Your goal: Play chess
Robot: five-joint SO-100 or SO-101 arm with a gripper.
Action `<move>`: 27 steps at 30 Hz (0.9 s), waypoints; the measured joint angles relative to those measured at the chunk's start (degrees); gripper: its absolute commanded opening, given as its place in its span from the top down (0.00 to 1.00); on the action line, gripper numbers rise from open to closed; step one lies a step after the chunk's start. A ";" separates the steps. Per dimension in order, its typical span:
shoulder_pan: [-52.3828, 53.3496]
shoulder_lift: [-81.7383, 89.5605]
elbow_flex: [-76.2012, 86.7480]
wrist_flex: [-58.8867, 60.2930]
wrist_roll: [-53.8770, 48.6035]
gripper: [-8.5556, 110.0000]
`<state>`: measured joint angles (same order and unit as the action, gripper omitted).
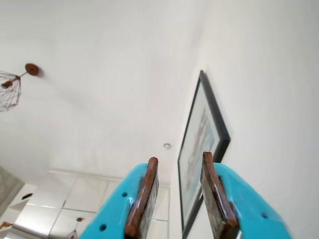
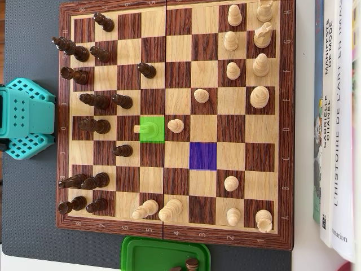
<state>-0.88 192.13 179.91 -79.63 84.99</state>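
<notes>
From overhead I see the chessboard (image 2: 169, 237) filling the table, the arm's teal base (image 2: 25, 118) just off its left edge. A green square (image 2: 152, 129) near the board's middle holds a light knight (image 2: 139, 129); a purple square (image 2: 203, 156) lies down-right. My gripper (image 1: 179, 196) points at the ceiling, fingers apart, empty.

Both views bright, even daylight – soft short shadows beside chess pieces (image 2: 176, 125); wrist view slightly blurred.
</notes>
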 measured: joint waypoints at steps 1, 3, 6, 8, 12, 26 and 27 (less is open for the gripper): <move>0.09 0.18 0.00 -1.32 0.00 0.81; 0.26 0.26 0.00 -4.13 0.00 0.81; 0.35 0.18 0.00 -8.26 0.00 0.81; 0.35 0.18 0.00 -10.55 0.00 0.81; 0.35 0.18 0.00 -15.29 0.00 0.81; 0.44 0.18 0.00 -23.64 0.00 0.81; 0.44 0.18 0.00 -23.73 0.00 0.81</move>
<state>-0.44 192.30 179.91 -103.36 84.99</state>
